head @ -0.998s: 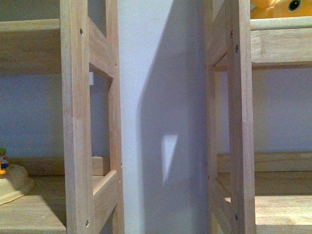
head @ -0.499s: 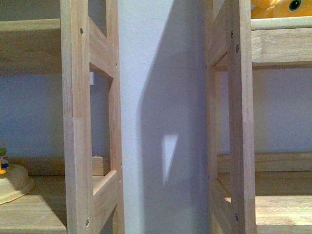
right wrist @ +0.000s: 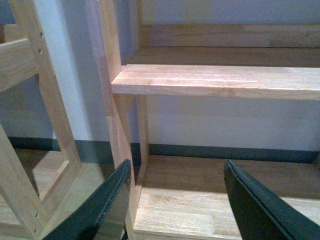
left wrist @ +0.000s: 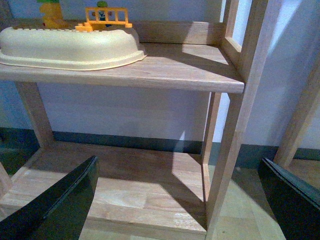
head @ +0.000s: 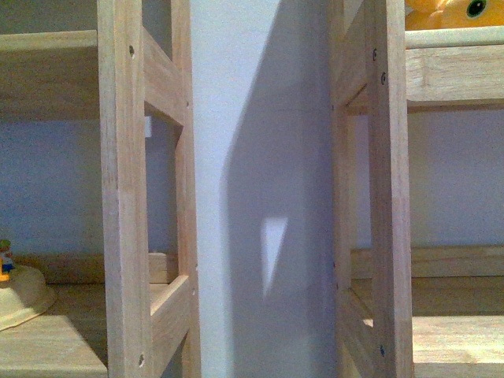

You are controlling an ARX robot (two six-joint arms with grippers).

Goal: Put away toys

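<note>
A: We note two pale wooden shelf units against a light wall, with a cream dome-shaped item on a middle shelf of the left one.

B: We record the yellow-orange plush animal on the right unit's upper shelf, well apart from both arms. The left fingers and right fingers are spread wide, gripping nothing.
</note>
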